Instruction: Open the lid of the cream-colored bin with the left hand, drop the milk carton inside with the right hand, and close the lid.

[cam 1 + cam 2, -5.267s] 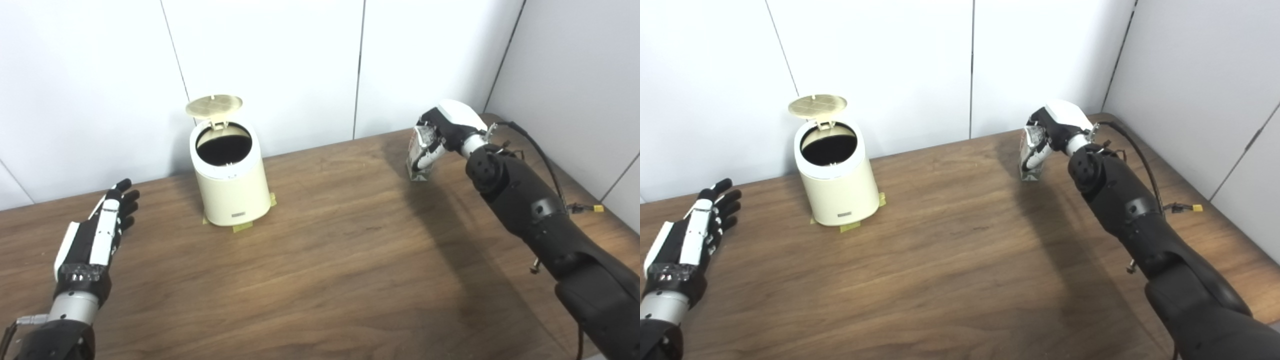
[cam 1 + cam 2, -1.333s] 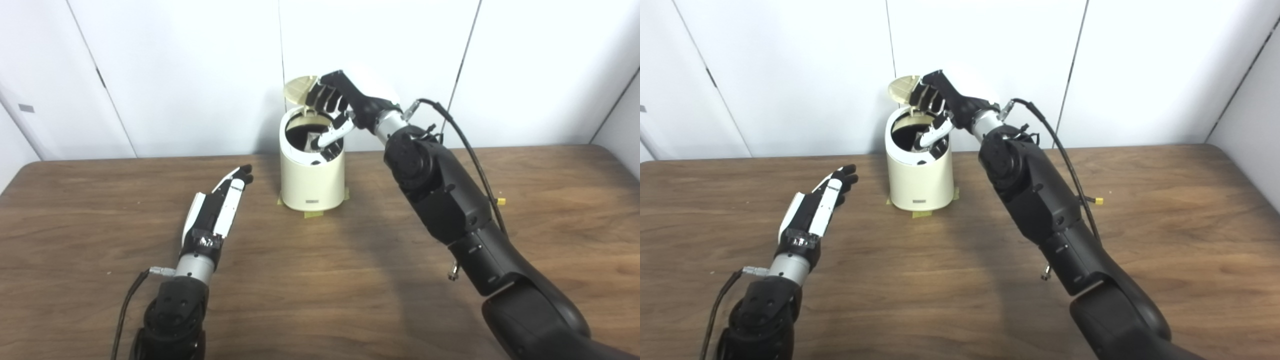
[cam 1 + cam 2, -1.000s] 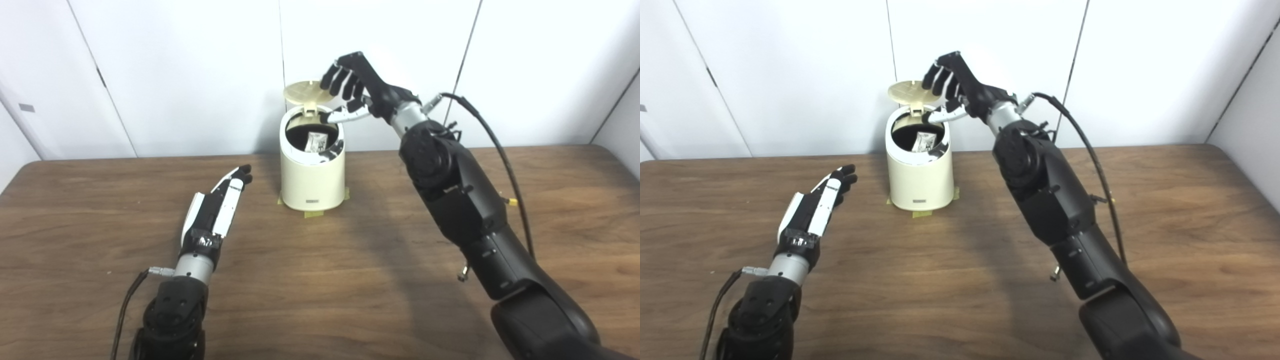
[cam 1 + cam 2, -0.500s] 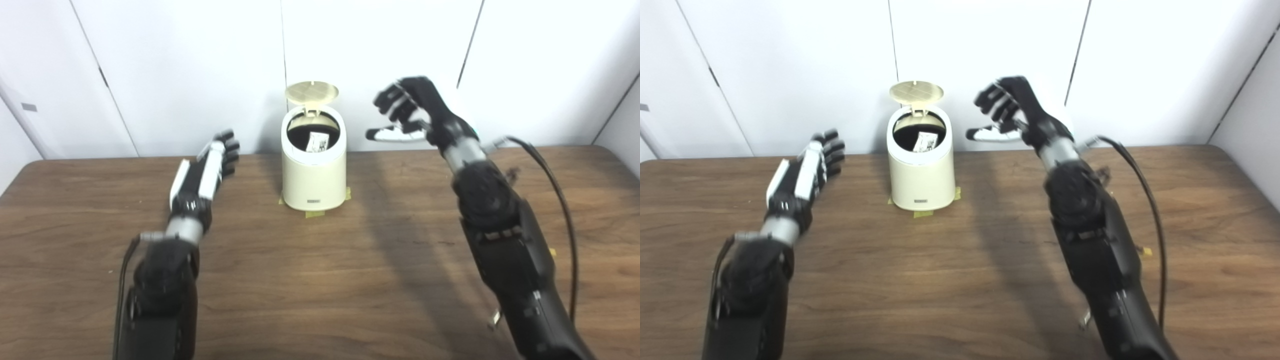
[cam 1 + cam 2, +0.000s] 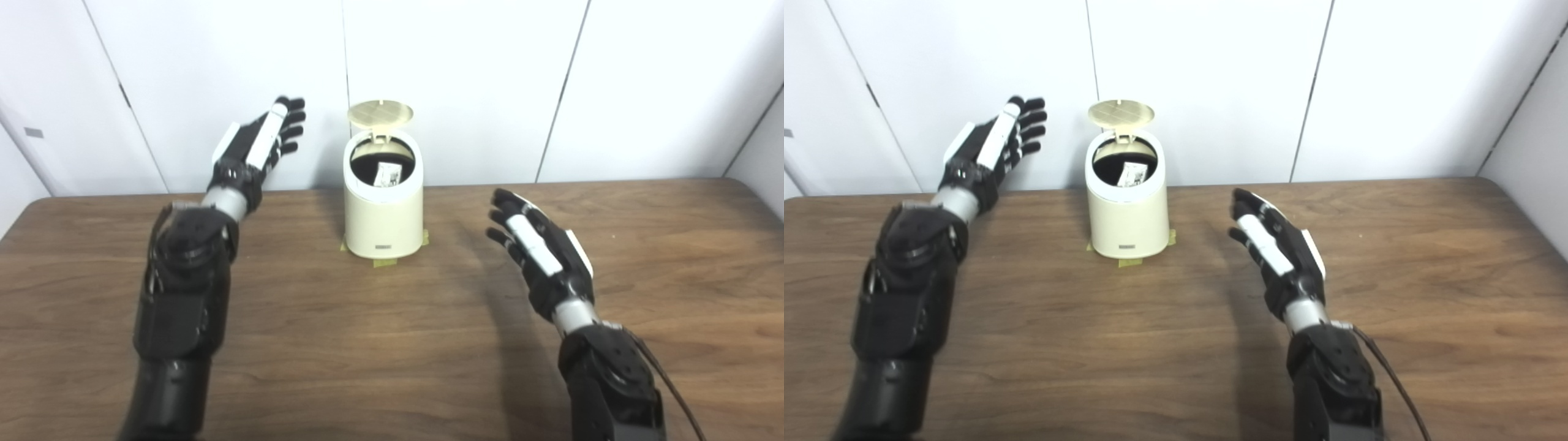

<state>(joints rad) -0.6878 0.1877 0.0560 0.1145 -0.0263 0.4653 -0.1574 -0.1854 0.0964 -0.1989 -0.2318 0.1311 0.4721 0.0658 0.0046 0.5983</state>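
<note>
While binned, carton [image 5: 387,174] lies beyond hands.

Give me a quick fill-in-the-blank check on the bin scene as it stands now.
1. The lid of the cream-colored bin stands ____.
2. The milk carton sits ____ the bin.
3. The right hand holds ____.
4. The left hand is raised to the ____ of the bin.

Missing words: open; inside; nothing; left

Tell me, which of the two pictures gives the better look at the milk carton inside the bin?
The right eye view: the milk carton shows slightly more of its printed face inside the open cream-colored bin. The left eye view shows the same carton just as deep in the bin, a little more hidden by the rim.
</note>
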